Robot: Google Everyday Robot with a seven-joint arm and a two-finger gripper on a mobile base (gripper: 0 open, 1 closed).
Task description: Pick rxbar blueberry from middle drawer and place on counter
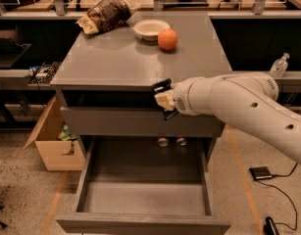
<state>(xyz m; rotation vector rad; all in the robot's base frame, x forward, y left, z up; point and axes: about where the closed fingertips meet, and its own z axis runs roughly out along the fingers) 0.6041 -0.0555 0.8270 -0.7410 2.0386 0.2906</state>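
My gripper [164,101] is at the end of the white arm that reaches in from the right. It hangs just in front of the counter's front edge, above the open middle drawer [82,180]. It is shut on the rxbar blueberry [163,86], a dark flat wrapper that sticks out above and below the pale fingers [165,102]. The bar is held about upright, level with the counter [130,62] edge. The drawer is pulled out and its grey floor is bare but for two round silver things at the back.
On the counter's far side lie a brown-and-yellow snack bag [105,14], a white bowl [151,29] and an orange [167,39]. A cardboard box [51,143] stands on the floor at the left. A clear bottle [280,65] is on the right shelf. Cables lie on the floor at the right.
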